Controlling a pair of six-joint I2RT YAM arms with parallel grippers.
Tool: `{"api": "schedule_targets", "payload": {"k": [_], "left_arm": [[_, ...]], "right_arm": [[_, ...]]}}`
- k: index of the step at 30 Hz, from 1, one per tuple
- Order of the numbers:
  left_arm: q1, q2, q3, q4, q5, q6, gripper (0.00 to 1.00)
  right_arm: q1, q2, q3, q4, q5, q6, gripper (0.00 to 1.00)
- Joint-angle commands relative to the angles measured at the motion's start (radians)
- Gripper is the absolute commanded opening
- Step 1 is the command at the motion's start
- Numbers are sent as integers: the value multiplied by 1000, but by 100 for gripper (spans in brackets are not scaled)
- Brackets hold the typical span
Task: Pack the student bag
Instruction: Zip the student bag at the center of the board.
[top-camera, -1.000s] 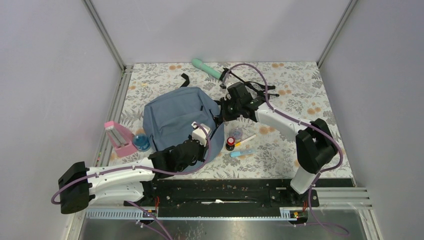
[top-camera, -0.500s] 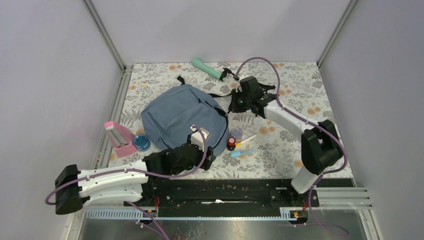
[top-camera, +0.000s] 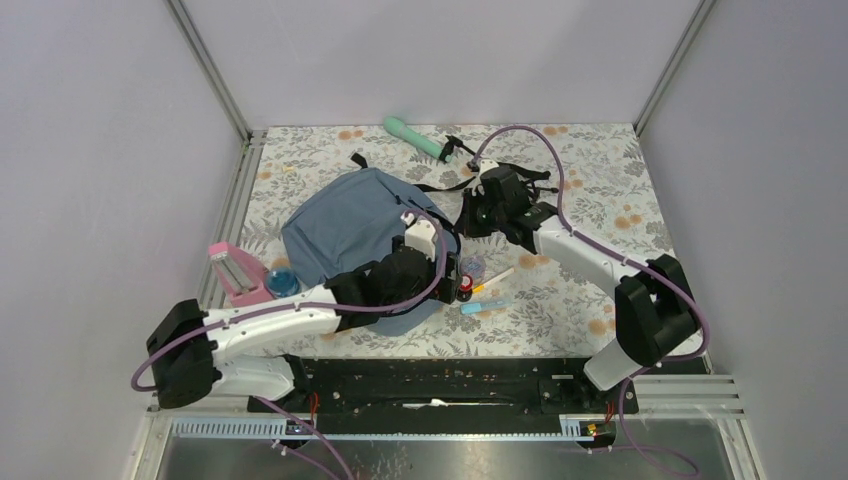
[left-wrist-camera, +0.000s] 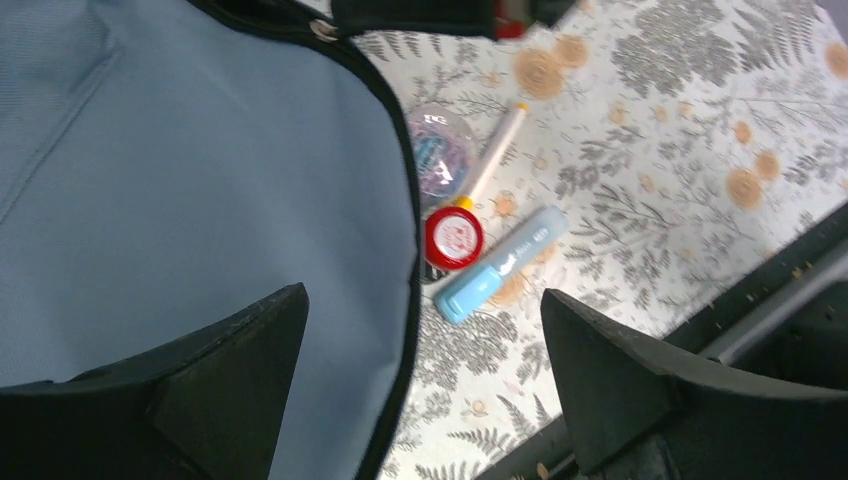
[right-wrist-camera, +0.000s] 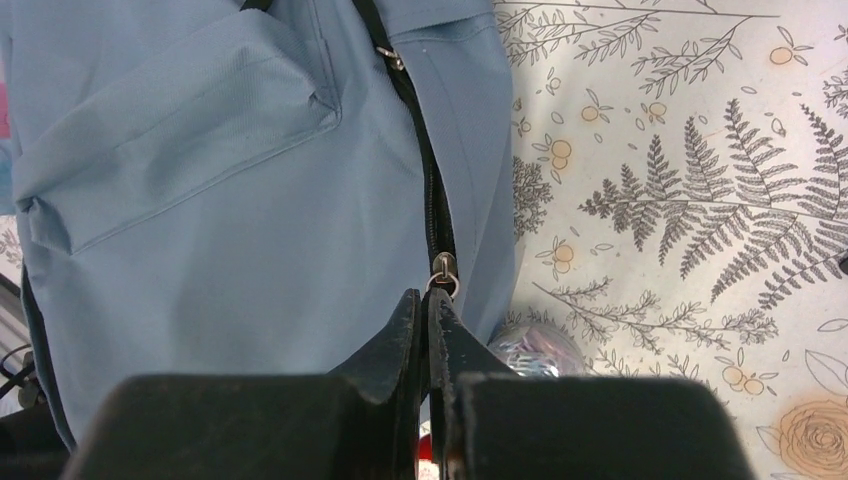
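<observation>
While left claw (left-wrist-camera: 422, 293) gapes over student bag (left-wrist-camera: 180, 200), right claw (right-wrist-camera: 427, 298) clenched at zipper pull (right-wrist-camera: 443, 268); highlighter (left-wrist-camera: 500, 265) print unreadable

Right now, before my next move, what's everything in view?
student bag: one, slate-blue, black straps, centre-left
pink stand: one, pink, left of the bag
round object: one, blue, beside the pink stand
long handle-like item: one, mint-green, far edge
clear tub: one, transparent, coloured clips inside, by the bag's right edge
pen: one, white, orange-tipped, beside the clear tub
red-lidded pot: one, red, between bag and highlighter
highlighter: one, light blue, near side of the pot
left hand: one, black, open, above the bag's edge
right hand: one, black, shut on the bag's zipper pull
</observation>
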Motion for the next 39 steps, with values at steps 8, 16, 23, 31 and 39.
{"api": "schedule_targets", "payload": {"k": [8, 16, 23, 31, 39], "left_arm": [[42, 212, 133, 200, -46, 98, 77], [41, 298, 154, 163, -202, 139, 40], [28, 186, 24, 192, -176, 124, 0], [9, -27, -157, 135, -29, 116, 0], [-6, -149, -277, 109, 76, 136, 0]], "right_arm": [[27, -117, -51, 47, -27, 43, 0], [28, -145, -56, 44, -28, 45, 0], [53, -151, -27, 12, 28, 3, 0], [99, -57, 76, -41, 134, -67, 0], [100, 50, 152, -57, 148, -80, 0]]}}
